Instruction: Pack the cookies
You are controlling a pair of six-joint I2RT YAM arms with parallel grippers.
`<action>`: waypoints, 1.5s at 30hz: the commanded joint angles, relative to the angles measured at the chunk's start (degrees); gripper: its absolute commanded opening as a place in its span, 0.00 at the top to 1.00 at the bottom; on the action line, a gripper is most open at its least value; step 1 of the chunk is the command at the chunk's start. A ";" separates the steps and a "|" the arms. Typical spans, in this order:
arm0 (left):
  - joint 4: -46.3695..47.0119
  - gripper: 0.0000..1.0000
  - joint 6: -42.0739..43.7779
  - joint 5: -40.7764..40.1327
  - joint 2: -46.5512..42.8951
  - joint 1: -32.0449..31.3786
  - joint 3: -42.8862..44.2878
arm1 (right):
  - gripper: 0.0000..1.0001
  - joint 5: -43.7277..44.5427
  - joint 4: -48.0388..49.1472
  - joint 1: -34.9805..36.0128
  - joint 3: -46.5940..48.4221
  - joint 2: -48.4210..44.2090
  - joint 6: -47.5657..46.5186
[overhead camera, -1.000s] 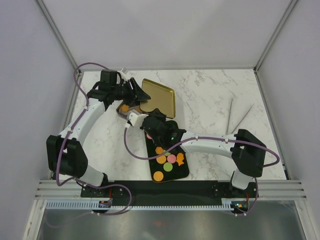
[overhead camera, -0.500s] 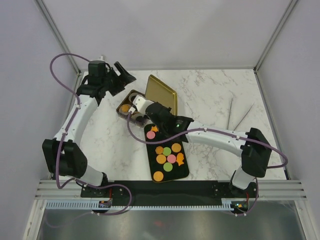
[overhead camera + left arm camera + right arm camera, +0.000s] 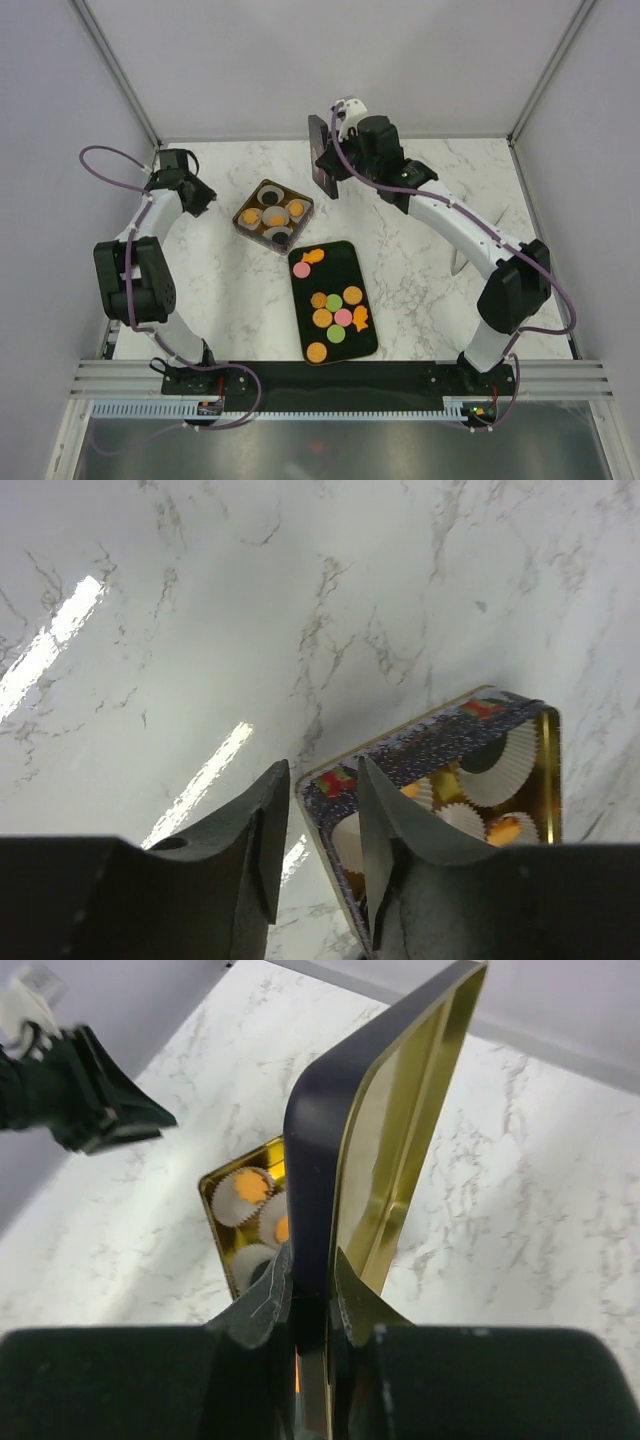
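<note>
Several orange, pink and green cookies lie on a black tray, among them an orange fish. An open gold tin behind the tray holds white paper cups, some with an orange cookie inside. My right gripper is shut on the tin's dark, gold-lined lid, holding it upright in the air behind the tin. My left gripper hovers open left of the tin, holding nothing.
Thin metal tongs lie on the marble table at the right, partly under my right arm. Grey walls close in the table at the back and both sides. My left arm folds along the table's left edge.
My right gripper has lifted the lid away from the tin's side and carried it up to the back. My left gripper has drawn back left, off the tin.
</note>
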 commanded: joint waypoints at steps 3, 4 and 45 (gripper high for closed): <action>1.00 0.66 -3.04 -3.17 3.11 -0.59 -1.27 | 1.00 -22.89 14.57 -5.44 -0.98 3.82 23.09; 1.26 0.67 -3.13 -3.00 3.73 -0.59 -1.19 | 1.00 -23.86 17.38 -5.88 -2.73 4.00 25.46; 27.80 0.82 -13.24 7.46 1.10 -14.04 -23.51 | 1.00 -32.57 60.29 -14.05 -22.60 14.55 57.65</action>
